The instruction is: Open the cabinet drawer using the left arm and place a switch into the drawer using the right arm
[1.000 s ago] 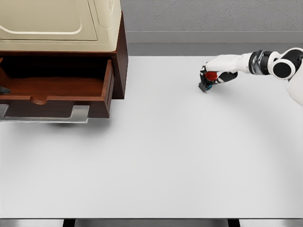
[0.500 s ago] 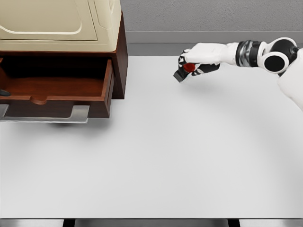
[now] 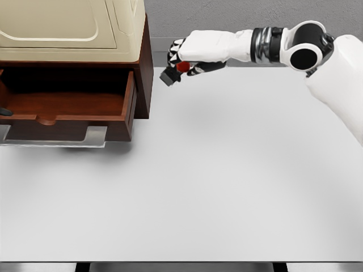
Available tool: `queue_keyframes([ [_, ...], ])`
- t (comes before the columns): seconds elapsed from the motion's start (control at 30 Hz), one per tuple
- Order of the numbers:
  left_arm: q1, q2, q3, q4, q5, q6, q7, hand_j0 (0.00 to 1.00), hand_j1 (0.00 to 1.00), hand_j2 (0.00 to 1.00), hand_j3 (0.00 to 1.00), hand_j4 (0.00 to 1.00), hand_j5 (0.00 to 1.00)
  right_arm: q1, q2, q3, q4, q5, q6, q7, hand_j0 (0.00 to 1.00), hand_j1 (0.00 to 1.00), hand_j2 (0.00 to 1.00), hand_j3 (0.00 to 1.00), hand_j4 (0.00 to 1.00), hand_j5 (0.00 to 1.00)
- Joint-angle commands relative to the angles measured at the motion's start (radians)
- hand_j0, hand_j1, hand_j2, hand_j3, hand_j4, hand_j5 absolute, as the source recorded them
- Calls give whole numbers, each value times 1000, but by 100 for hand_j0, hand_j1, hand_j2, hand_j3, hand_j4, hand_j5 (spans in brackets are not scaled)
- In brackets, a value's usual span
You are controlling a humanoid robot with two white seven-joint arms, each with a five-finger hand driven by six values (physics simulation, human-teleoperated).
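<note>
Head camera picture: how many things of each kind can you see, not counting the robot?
Cabinet: 1
Open drawer: 1
Switch, held in the right hand: 1
Table: 1
Total: 4

right hand (image 3: pixel 190 54) gripping switch (image 3: pixel 172 73), drawer (image 3: pixel 68 105) open

Grey textured wall (image 3: pixel 238 17) behind, pale baseboard strip (light grey), white table (image 3: pixel 215 187), even diffuse light
</note>
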Motion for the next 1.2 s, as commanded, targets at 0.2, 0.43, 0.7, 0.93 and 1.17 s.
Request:
queue_keyframes([
  [0.2,0,0,0,-1,7,3,0,100,100,100,100,100,100,-23,49,22,-57,-12,5,-2,36,36,36,36,36,36],
  [0.43,0,0,-5,-1,7,3,0,100,100,100,100,100,100,-20,-5,27,-215,-52,5,-2,36,36,36,36,36,36],
  [0.7,0,0,-5,-1,6,3,0,100,100,100,100,100,100,-58,25,28,-237,-58,5,-2,36,36,36,36,36,36],
  [0.93,0,0,-6,2,4,3,0,100,100,100,100,100,100,-107,137,111,-159,-53,5,-2,36,36,36,36,36,36],
  [1.17,2,0,-6,0,-19,3,0,100,100,100,100,100,100,-150,246,156,-45,-45,5,-2,36,36,36,36,36,36],
])
